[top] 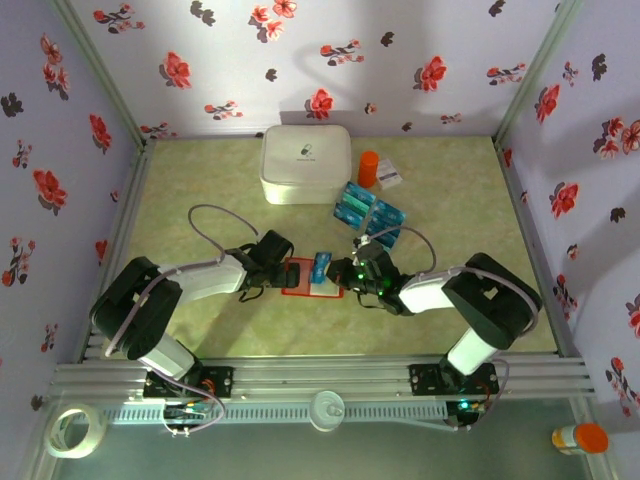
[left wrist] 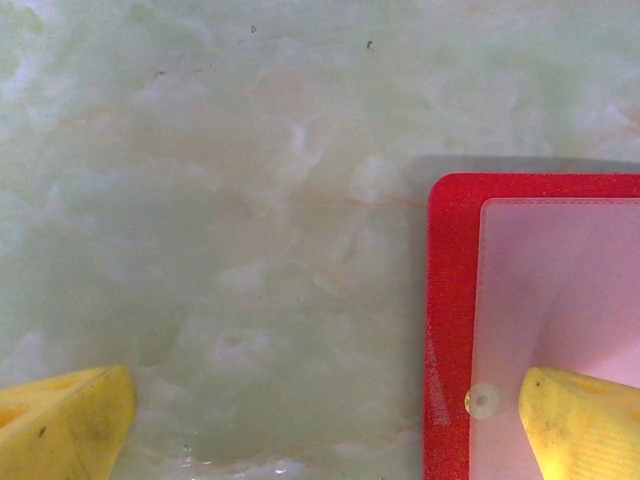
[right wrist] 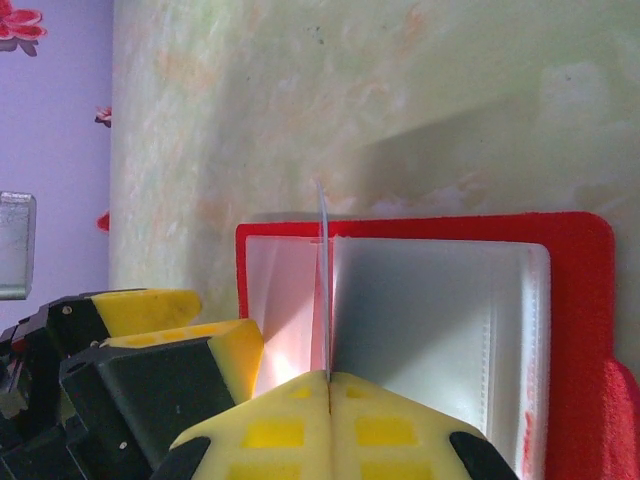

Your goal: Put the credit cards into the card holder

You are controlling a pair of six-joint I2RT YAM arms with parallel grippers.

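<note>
The red card holder [top: 300, 283] lies open mid-table with its pale pockets up. The right gripper [right wrist: 328, 385] is pinched tight on one teal credit card [right wrist: 323, 260], seen edge-on in its wrist view. The left gripper [left wrist: 328, 390] is spread wide, with one finger [left wrist: 585, 420] on the flap. The spare credit cards [top: 370, 212] sit at 1 o'clock and the white box [top: 305, 163] at 12.

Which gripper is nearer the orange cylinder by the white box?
Right. The right gripper, shut on a credit card, lies in front of the orange cylinder; the left gripper is further left, straddling the edge of the card holder.
</note>
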